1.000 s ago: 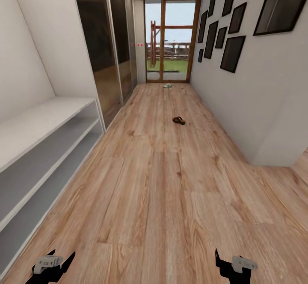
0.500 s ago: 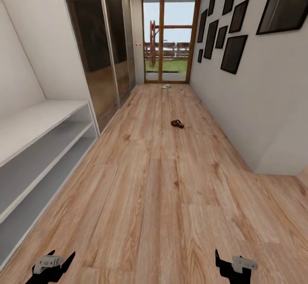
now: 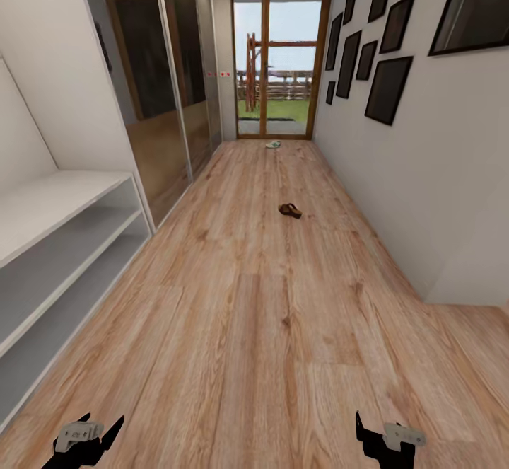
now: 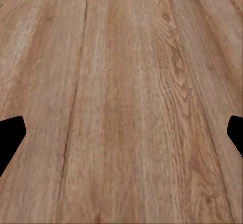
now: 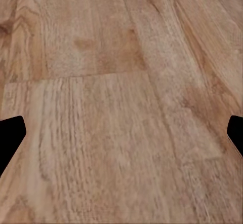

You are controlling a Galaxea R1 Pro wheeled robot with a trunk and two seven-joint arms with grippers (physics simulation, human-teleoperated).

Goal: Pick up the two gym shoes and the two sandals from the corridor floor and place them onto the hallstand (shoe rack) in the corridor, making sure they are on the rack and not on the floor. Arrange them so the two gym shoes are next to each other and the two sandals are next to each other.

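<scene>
Corridor floor fills most of the head view, warm wood planks running to a glass door; hallstand sits forward and to the left of the left gripper, both shelf slots bare, no shoe on it. Left gripper and right gripper hang low over bare planks; both wrist views show fingertips spread wide at the frame edges, nothing between them, so open and empty. One sandal lies well ahead of the fingers, nearer the right gripper's line. A gym shoe lies far beyond by the door, too small for detail. Sandal likely light, with a stiff sole and soft straps; pinch across sole edge or strap
</scene>
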